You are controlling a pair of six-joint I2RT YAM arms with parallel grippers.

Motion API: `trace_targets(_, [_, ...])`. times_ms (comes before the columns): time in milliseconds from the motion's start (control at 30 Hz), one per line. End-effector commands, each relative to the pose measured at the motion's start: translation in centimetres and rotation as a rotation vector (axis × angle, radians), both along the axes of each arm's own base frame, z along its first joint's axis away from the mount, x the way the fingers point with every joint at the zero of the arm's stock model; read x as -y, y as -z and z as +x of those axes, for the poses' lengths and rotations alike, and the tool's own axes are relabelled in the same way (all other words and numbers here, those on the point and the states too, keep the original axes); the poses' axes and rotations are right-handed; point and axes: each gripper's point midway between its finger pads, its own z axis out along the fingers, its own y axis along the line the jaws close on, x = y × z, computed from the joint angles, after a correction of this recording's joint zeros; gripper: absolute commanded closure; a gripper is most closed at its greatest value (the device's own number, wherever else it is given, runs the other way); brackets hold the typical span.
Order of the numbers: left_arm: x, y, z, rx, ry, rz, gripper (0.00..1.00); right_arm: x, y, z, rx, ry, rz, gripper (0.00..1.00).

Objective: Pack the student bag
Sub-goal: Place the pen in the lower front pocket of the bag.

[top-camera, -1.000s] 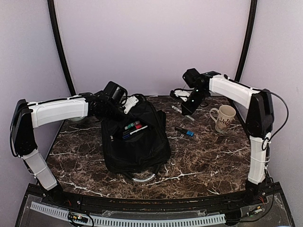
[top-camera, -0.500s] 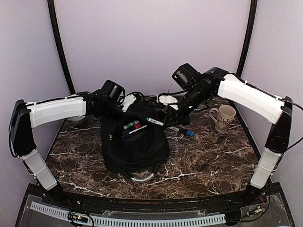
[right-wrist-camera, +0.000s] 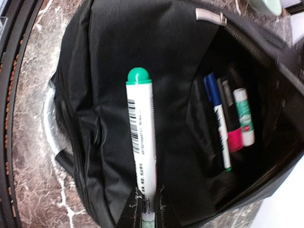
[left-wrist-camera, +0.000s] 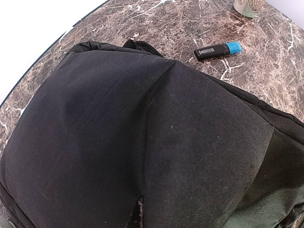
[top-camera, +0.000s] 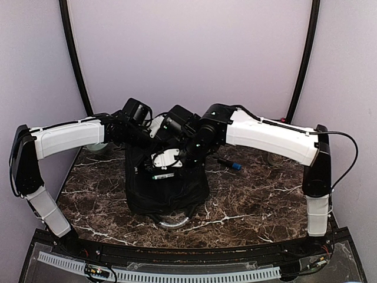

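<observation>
The student bag (top-camera: 171, 188) is a large black backpack lying mid-table, its front pocket open. In the right wrist view the bag (right-wrist-camera: 109, 61) fills the frame, and two markers and a glue stick (right-wrist-camera: 230, 118) lie in the pocket. My right gripper (top-camera: 166, 169) is shut on a white marker with a green cap (right-wrist-camera: 141, 137) and holds it just above the bag, beside the pocket opening; the gripper also shows in the right wrist view (right-wrist-camera: 148, 209). My left gripper (top-camera: 154, 127) is at the bag's far top edge, pinching the black fabric (left-wrist-camera: 142, 142), which hides its fingers.
A black marker with a blue cap (top-camera: 231, 164) lies on the marble right of the bag; it also shows in the left wrist view (left-wrist-camera: 218, 49). A mug (left-wrist-camera: 249, 5) stands beyond it. The bag's pale grey loop handle (top-camera: 174, 223) points toward the near edge.
My right arm has swung left from the back right of the table, carrying the green-capped marker to just above the bag's open pocket. My left arm has stayed at the bag's top.
</observation>
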Motion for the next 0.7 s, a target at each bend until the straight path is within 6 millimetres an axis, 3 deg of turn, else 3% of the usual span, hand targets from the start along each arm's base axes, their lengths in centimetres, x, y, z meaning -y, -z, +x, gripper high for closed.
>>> trace_targets(0, [1.4, -6.5, -0.2, 0.113, 0.033, -0.172, 1.00, -3.0, -1.9, 0.6, 0.156, -0.055, 0.053, 0.98])
trace_targets(333, [1.4, -7.3, -0.6, 0.123, 0.042, -0.187, 1.00, -5.6, 1.7, 5.4, 0.355, 0.007, 0.005, 1.00])
trace_targets(533, [1.3, -7.8, -0.7, 0.131, 0.044, -0.192, 1.00, -5.9, 3.4, 8.5, 0.481, 0.084, -0.045, 1.00])
trace_targets(667, [1.2, -8.0, -0.8, 0.137, 0.044, -0.194, 1.00, -5.8, 4.6, 9.5, 0.508, 0.104, -0.072, 1.00])
